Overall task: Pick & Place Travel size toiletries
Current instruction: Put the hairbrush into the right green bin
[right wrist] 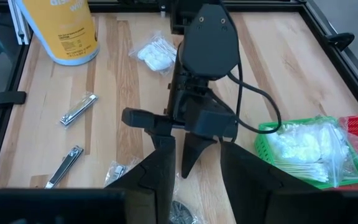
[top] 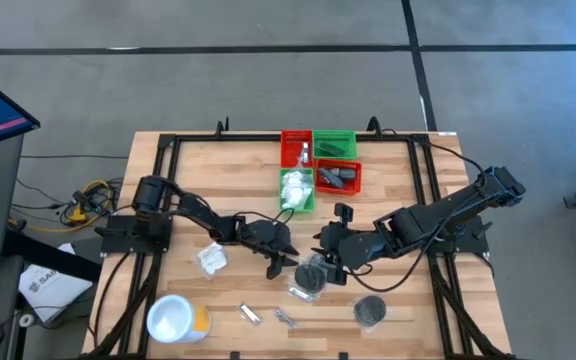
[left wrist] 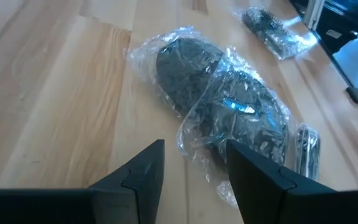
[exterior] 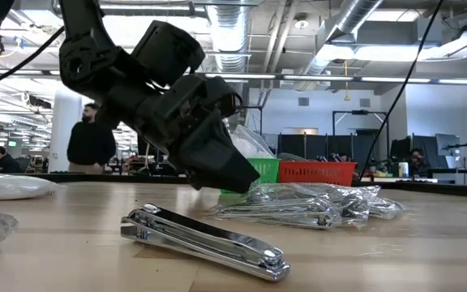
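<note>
White tub w/ orange side (top: 175, 320) stands at the bench's (top: 388, 180) front-left corner. A white wrapped packet (top: 211, 258) lies just inland of it, nearer the left edge than centre. Two metal nail clippers (top: 251, 314) lie near the front edge, approx. mid-bench.

My left tool (top: 278, 262) is low over bench centre, jaws apart, nothing between them. Its wrist view shows both fingers (left wrist: 143, 169) clear of the wood, w/ a black disc in clear wrap (top: 311, 277) lying just ahead of the tips, not touched.

My right tool (top: 330, 262) sits just right of that disc, tips facing the left tool, jaws parted, gripping nothing.

A second wrapped black disc (top: 372, 311) lies toward the front edge, right of centre.

Red and green bins (top: 319, 160) are clustered at the back edge, mid-bench. One green bin holds white packets (top: 295, 187); a red bin holds dark grey items (top: 336, 178).

Low view: a person (exterior: 90, 138) stands in the room beyond the bench.
</note>
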{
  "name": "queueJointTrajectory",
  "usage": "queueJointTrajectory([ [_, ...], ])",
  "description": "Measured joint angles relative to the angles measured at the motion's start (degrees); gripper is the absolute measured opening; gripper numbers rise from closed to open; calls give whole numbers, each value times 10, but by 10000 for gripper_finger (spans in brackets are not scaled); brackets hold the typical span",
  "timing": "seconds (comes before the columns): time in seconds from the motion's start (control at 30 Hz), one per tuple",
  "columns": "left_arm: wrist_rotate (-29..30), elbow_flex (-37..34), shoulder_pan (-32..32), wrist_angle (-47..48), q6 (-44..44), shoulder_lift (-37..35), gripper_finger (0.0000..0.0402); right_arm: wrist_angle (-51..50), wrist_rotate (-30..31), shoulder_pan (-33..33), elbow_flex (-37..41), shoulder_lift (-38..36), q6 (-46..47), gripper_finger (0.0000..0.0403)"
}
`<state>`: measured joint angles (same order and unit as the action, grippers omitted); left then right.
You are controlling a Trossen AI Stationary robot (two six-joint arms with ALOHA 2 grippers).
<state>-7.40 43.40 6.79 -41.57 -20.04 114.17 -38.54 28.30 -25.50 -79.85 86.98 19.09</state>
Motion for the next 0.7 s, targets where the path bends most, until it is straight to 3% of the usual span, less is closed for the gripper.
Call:
queueJointTrajectory([
  [0.23, -19, 5, 4, -37, -29, 23, 159, 0, 0, 0, 0, 0, 0, 118],
  [0.7, -31, 29, 19, -46, -8, 52, 150, 0, 0, 0, 0, 0, 0, 118],
])
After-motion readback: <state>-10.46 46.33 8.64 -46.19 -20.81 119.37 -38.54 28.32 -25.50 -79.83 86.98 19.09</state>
